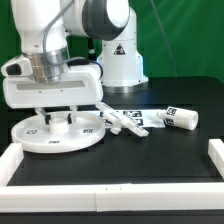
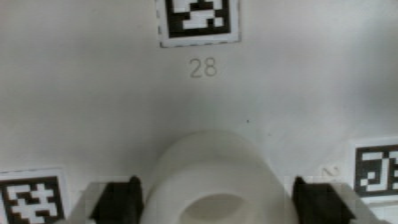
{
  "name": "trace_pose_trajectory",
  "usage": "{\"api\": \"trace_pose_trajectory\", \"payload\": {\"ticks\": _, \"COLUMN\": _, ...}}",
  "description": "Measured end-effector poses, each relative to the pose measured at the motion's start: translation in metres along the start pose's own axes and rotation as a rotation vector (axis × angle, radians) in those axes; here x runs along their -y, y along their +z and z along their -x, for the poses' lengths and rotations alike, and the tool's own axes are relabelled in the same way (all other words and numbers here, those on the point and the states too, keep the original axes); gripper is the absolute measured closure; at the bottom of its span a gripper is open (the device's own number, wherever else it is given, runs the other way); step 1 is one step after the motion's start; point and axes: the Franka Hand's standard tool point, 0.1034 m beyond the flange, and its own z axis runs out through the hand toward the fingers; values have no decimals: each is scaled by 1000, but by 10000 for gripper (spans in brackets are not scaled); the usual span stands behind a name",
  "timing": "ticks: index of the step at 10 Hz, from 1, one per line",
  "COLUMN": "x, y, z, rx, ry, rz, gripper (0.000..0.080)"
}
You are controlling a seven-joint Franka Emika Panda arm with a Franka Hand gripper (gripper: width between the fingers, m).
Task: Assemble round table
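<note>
The end effector (image 1: 60, 117) is hanging directly above the round disc (image 1: 55, 146), pads (image 2: 121, 198) straddling its raised hub (image 2: 214, 175) narrowly; grip contact unclear.

on the table (image 1: 190, 142) i count one wide round disc (image 1: 30, 135), one short thick cylinder (image 1: 181, 118) and one smaller flat-armed piece (image 1: 122, 119). there is one arm with one pincer (image 1: 57, 116). i see three white border rails (image 1: 110, 173). the wrist view shows three square tags (image 2: 199, 20).
</note>
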Motion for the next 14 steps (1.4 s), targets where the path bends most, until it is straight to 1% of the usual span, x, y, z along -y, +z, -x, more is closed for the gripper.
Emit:
{"api": "trace_pose_trajectory", "payload": {"ticks": 2, "x": 8, "y": -7, "z": -9, "rx": 25, "ry": -33, "rz": -18, "gripper": 397}}
{"api": "trace_pose_trajectory", "payload": {"ticks": 4, "x": 13, "y": -16, "z": -12, "rx": 37, "ry": -36, "rz": -44, "gripper": 397}}
{"api": "trace_pose_trajectory", "payload": {"ticks": 5, "x": 10, "y": -21, "z": -12, "rx": 49, "ry": -32, "rz": -58, "gripper": 397}}
{"api": "trace_pose_trajectory", "payload": {"ticks": 7, "x": -3, "y": -29, "z": -2, "rx": 52, "ry": -15, "rz": -71, "gripper": 397}}
{"api": "trace_pose_trajectory", "payload": {"ticks": 9, "x": -11, "y": -39, "z": 2, "rx": 33, "ry": -8, "rz": -76, "gripper": 397}}
{"api": "trace_pose_trajectory", "payload": {"ticks": 10, "x": -11, "y": -44, "z": -4, "rx": 23, "ry": -16, "rz": -72, "gripper": 397}}
{"api": "trace_pose_trajectory", "payload": {"ticks": 11, "x": -6, "y": -49, "z": -17, "rx": 10, "ry": -32, "rz": -66, "gripper": 397}}
{"api": "trace_pose_trajectory", "payload": {"ticks": 12, "x": 4, "y": -52, "z": -30, "rx": 10, "ry": -36, "rz": -69, "gripper": 397}}
{"api": "trace_pose_trajectory", "payload": {"ticks": 13, "x": 17, "y": -57, "z": -43, "rx": 19, "ry": -9, "rz": -76, "gripper": 397}}
{"api": "trace_pose_trajectory", "payload": {"ticks": 14, "x": 35, "y": -66, "z": -57, "rx": 29, "ry": 19, "rz": -80, "gripper": 397}}
